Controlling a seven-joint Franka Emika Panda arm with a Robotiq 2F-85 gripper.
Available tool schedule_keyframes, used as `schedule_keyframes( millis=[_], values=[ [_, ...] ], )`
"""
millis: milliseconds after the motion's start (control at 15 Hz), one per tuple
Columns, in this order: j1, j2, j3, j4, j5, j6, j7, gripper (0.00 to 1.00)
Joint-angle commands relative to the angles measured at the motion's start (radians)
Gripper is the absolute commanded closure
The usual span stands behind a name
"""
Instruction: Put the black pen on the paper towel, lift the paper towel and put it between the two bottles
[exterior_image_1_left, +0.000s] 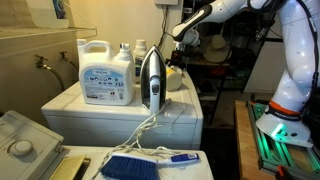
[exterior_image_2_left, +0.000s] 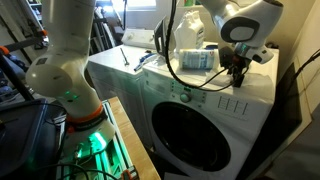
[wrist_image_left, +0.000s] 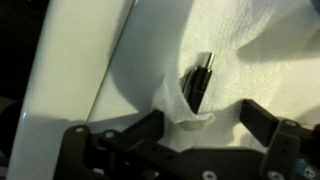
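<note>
In the wrist view a white paper towel (wrist_image_left: 235, 60) lies crumpled on the white washer top. A black pen (wrist_image_left: 198, 82) lies on it, partly tucked behind a raised fold. My gripper (wrist_image_left: 200, 125) is open just above the towel, with one finger on each side of that fold. In both exterior views the gripper (exterior_image_1_left: 180, 58) (exterior_image_2_left: 238, 68) hangs low over the far end of the washer top. A large white detergent bottle (exterior_image_1_left: 106, 74) stands there with a smaller bottle (exterior_image_1_left: 127, 55) behind it. The bottles also show in an exterior view (exterior_image_2_left: 195, 55).
A steam iron (exterior_image_1_left: 151, 80) stands upright on the washer (exterior_image_2_left: 200, 120) beside the bottles, its cord trailing over the front. A blue brush (exterior_image_1_left: 130, 166) lies on a lower surface. Shelving with clutter stands behind the washer.
</note>
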Motion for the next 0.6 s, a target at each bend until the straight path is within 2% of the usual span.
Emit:
schedule_keyframes(
  millis=[0,267,400,533],
  values=[
    [0.006,0.042,-0.015,0.043,-0.034,-0.033,0.033,0.42],
    [0.019,0.008,-0.022,0.042,-0.062,-0.049,0.06,0.75],
    [0.034,-0.021,-0.031,0.028,-0.098,-0.045,0.086,0.88],
    [0.045,-0.055,-0.035,0.017,-0.131,-0.062,0.096,0.93]
  ],
)
